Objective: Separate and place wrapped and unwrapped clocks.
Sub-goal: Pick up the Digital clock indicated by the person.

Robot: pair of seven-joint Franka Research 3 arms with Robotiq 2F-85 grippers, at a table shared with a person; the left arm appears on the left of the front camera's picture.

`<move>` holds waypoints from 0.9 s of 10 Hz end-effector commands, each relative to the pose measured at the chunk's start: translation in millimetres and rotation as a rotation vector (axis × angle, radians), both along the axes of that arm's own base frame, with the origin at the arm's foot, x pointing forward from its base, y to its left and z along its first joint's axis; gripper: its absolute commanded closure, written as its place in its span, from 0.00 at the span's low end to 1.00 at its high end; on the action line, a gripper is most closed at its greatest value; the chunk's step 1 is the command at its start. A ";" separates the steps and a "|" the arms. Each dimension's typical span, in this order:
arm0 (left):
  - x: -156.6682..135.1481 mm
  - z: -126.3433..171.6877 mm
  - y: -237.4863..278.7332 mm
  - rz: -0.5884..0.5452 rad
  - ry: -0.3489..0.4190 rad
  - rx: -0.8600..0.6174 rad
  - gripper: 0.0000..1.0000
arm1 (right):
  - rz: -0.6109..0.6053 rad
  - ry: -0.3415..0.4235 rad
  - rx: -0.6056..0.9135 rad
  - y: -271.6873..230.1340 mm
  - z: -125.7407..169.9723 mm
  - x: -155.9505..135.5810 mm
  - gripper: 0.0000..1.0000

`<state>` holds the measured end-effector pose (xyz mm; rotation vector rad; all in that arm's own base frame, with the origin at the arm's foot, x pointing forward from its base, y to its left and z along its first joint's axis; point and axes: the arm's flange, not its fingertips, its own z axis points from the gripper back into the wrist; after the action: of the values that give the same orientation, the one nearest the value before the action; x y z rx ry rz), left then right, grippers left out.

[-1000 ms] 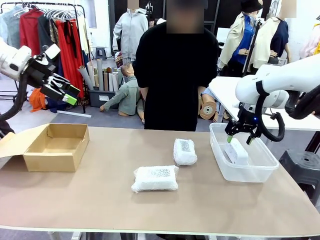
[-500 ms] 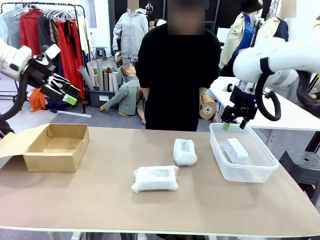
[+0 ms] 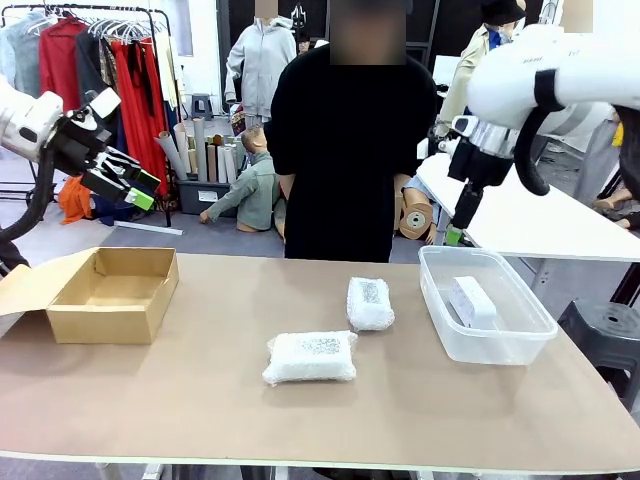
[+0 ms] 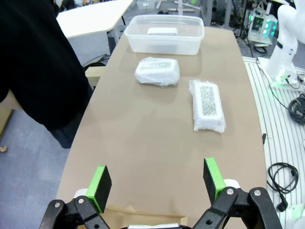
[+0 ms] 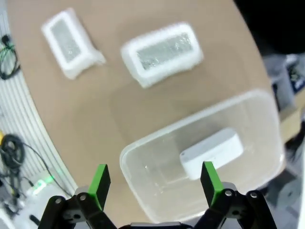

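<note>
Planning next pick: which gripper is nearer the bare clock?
Right. Right gripper hangs above the tub holding the clock; left gripper sits high by the box across the table.

The front camera looks across the worktop (image 3: 200,400) from its near edge. The left wrist camera looks lengthwise from the left end (high, oblique); the right looks steeply down, sharing the clear tub (image 4: 164,45).
</note>
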<state>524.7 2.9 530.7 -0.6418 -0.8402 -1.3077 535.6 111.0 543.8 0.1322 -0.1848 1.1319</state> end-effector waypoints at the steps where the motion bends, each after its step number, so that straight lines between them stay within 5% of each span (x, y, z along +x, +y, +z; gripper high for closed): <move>1: -1.3 0.9 -0.5 0.000 0.000 -0.001 0.00 | 0.173 -0.029 0.167 -20.4 16.0 -9.2 0.00; 5: -1.3 0.9 -0.5 0.000 0.000 -0.001 0.00 | 0.312 -0.049 0.387 -57.8 44.2 -3.3 0.00; 9: -1.3 0.9 -0.5 0.000 0.000 -0.001 0.00 | 0.420 -0.232 0.585 -74.1 60.1 -6.0 0.00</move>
<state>524.7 2.9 530.7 -0.6417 -0.8402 -1.3076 527.1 35.6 601.9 0.5479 -0.6583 1.4477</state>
